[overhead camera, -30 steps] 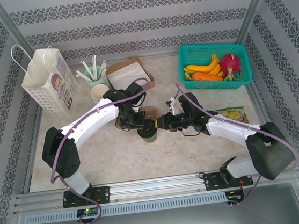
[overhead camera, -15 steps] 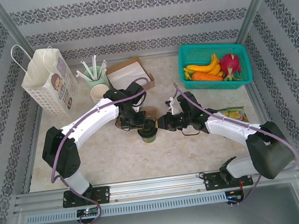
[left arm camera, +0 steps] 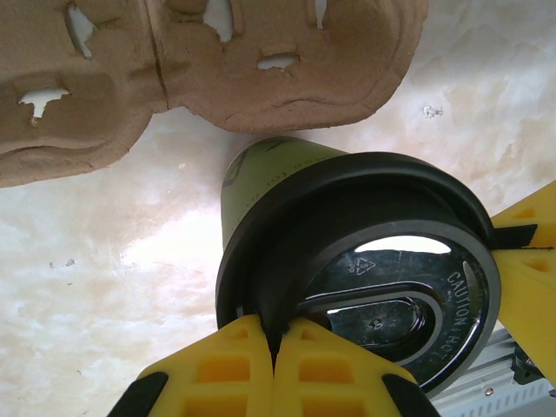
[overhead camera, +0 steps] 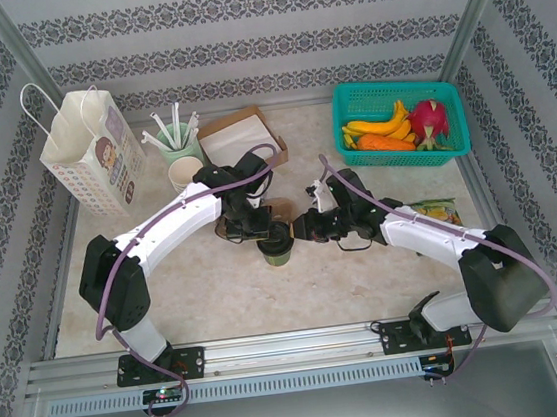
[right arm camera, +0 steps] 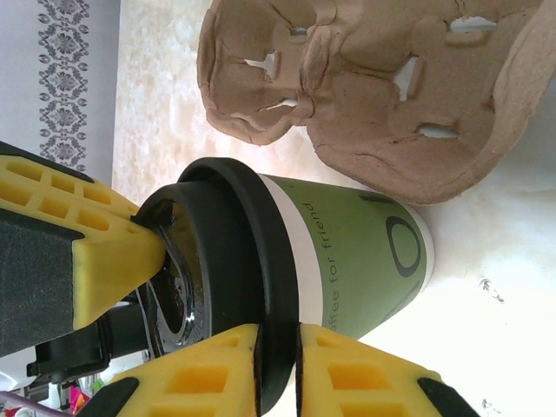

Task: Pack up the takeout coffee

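The coffee cup point(overhead camera: 277, 247) stands upright mid-surface point(overhead camera: 218, 296), its black lid point(left arm camera: 382, 287) on. The right pincer point(right arm camera: 278, 365) comes in from 3 o'clock and grasps the lid's rim. The left pincer point(left arm camera: 274, 365), clenched on nothing, rests its tips on the lid from 11 o'clock. A pulp cup carrier point(right arm camera: 391, 95) lies just beside the cup at 12 o'clock. The step looks like seating the lid: press straight down, steady the rim, and avoid tipping the cup.
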You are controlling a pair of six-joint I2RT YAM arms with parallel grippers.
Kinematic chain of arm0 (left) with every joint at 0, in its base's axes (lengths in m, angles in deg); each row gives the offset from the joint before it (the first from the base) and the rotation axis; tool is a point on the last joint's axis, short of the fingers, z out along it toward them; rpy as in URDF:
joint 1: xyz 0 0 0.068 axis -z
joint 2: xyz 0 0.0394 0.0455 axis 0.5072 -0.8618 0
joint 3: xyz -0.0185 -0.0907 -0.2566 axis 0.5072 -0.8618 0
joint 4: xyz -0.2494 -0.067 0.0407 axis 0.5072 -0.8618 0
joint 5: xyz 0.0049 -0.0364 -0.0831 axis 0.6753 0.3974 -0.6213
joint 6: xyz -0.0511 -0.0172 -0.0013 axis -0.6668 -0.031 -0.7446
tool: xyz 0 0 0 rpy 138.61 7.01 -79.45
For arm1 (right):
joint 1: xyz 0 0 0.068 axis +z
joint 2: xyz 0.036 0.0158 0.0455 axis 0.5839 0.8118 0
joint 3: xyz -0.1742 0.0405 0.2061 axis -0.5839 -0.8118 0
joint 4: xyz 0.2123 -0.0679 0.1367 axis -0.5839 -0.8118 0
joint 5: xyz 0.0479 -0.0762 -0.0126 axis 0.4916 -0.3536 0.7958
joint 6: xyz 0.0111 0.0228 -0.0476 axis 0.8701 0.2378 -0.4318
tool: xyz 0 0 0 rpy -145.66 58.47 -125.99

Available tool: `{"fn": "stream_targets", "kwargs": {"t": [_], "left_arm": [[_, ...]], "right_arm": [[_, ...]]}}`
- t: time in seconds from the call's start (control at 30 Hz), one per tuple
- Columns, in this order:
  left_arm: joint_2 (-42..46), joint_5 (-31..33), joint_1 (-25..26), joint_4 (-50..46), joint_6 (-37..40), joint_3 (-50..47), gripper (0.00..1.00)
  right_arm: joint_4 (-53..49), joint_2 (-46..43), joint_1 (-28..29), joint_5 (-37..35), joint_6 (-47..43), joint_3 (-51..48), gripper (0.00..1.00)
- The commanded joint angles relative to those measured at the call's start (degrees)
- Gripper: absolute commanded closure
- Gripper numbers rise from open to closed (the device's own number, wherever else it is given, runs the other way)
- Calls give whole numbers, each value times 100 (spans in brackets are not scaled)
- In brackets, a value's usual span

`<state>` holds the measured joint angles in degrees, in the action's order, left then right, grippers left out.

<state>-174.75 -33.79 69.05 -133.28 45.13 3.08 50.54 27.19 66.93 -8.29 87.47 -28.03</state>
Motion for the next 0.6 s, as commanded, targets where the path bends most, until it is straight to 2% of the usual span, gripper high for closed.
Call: {"fn": "stream_targets", "kwargs": {"t": [0.0, 0.33, 0.5, 0.57], "left_arm": [[-205, -49, 54, -52, -91, -261, 100], [-257, -96, 54, 106, -216, -1041, 100], [-296, 81, 37, 125, -156, -1372, 100], [-340, 132, 29, 150, -138, -1366, 100]], "right_arm": [[-804, 257, 131, -557, -275, -119, 81], [-1298, 535, 191, -1124, -479, -380, 82], [-1670, 628, 202, -1800, -392, -442, 81], [-1468, 598, 198, -1563, -367, -450, 79]]}}
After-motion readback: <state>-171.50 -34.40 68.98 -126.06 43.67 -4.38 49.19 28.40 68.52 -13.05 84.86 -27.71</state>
